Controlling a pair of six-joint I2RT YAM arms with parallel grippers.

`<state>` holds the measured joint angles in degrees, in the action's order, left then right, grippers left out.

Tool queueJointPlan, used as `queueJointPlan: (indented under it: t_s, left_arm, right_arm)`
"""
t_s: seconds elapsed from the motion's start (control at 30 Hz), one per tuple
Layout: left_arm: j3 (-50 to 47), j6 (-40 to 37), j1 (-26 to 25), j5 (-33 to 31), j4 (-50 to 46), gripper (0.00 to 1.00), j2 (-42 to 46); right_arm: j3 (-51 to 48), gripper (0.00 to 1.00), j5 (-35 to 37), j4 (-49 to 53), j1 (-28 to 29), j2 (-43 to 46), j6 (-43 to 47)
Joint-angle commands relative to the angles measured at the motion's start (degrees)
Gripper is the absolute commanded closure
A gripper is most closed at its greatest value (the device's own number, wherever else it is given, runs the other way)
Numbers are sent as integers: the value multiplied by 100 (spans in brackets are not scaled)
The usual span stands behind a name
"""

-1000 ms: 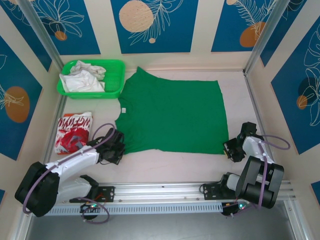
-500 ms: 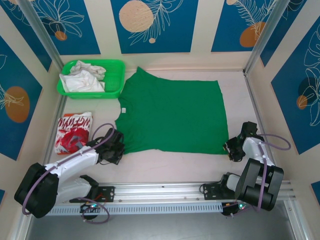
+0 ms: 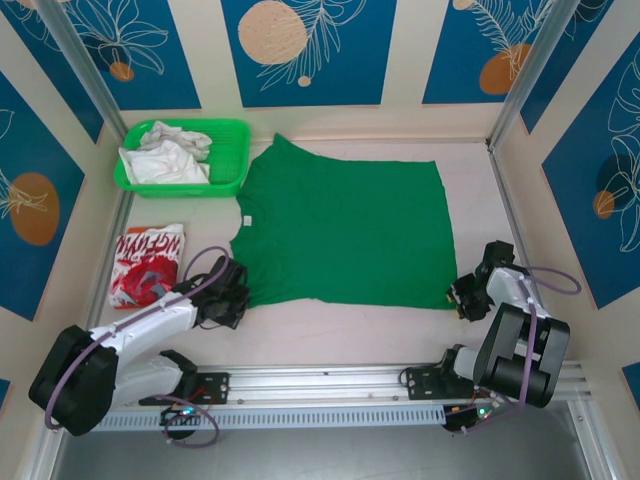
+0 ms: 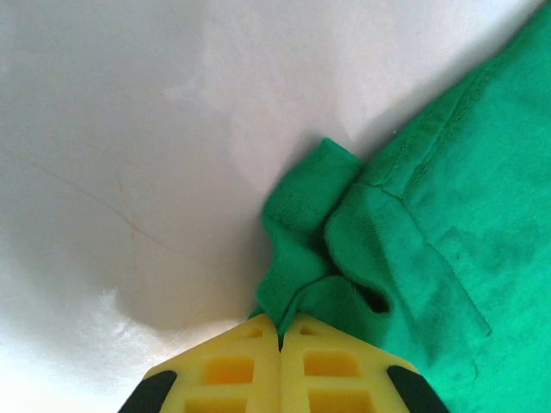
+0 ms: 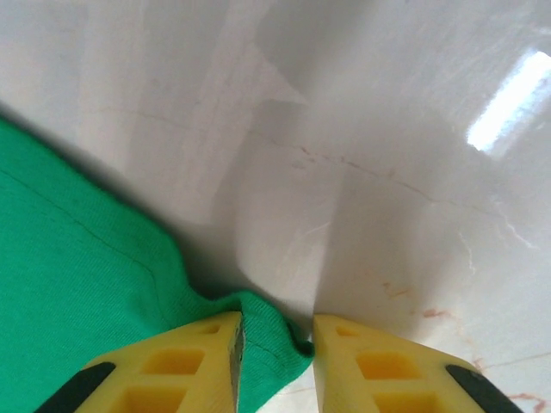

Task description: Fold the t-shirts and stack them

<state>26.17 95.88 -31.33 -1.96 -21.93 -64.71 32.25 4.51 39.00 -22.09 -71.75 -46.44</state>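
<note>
The bright green t-shirt (image 3: 345, 230) lies spread flat across the middle of the table. My left gripper (image 3: 238, 290) is at its near left corner, shut on a bunched sleeve of the green t-shirt (image 4: 314, 241), the yellow fingers (image 4: 241, 370) pressed together. My right gripper (image 3: 462, 293) is at the near right corner, open, with the corner of the hem of the green t-shirt (image 5: 271, 340) lying between its yellow fingers (image 5: 379, 370). The red t-shirt (image 3: 147, 262) with white lettering lies folded at the left.
A green plastic basket (image 3: 232, 165) holding white cloth stands at the back left, touching the green shirt's sleeve. An aluminium rail (image 3: 330, 385) runs along the near edge. Bare table lies to the right of the shirt.
The right gripper has opened slightly at the shirt's near right corner. The left arm and the shirts stay as they were.
</note>
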Motion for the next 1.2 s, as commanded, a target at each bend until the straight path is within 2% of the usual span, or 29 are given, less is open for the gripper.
queueJointPlan:
  t_s: [0.0,0.17,0.27,0.3,0.5,0.73,0.9,1.0,1.17]
  left_arm:
    - [-104,-40,83,37,30,100,-42]
    - [-115,-38,93,42,62,100,-33]
    - [-124,-48,92,46,76,100,-33]
    - [-121,-58,101,46,80,100,-33]
    - [-53,-164,144,-12,-54,100,88]
    - [382,-693,215,-531,-977,100,601]
    - [865,-1146,243,-753,-1393,100,567]
    - [1136,-1333,297,-766,-1350,100,393]
    - [1816,-2064,537,-926,-1313,100,-67]
  right_arm:
    - [132,73,-26,-305,64,-181,82]
    - [237,85,27,-350,101,-334,127]
    - [271,98,24,-350,100,-385,159]
    - [269,100,-7,-358,105,-393,173]
    - [96,100,-66,-185,117,60,31]
    - [-267,100,15,530,166,1672,-380]
    - [-366,100,-199,735,188,2751,-601]
    - [-125,100,-202,769,205,2929,-540]
    - [352,100,-202,466,230,2656,-281]
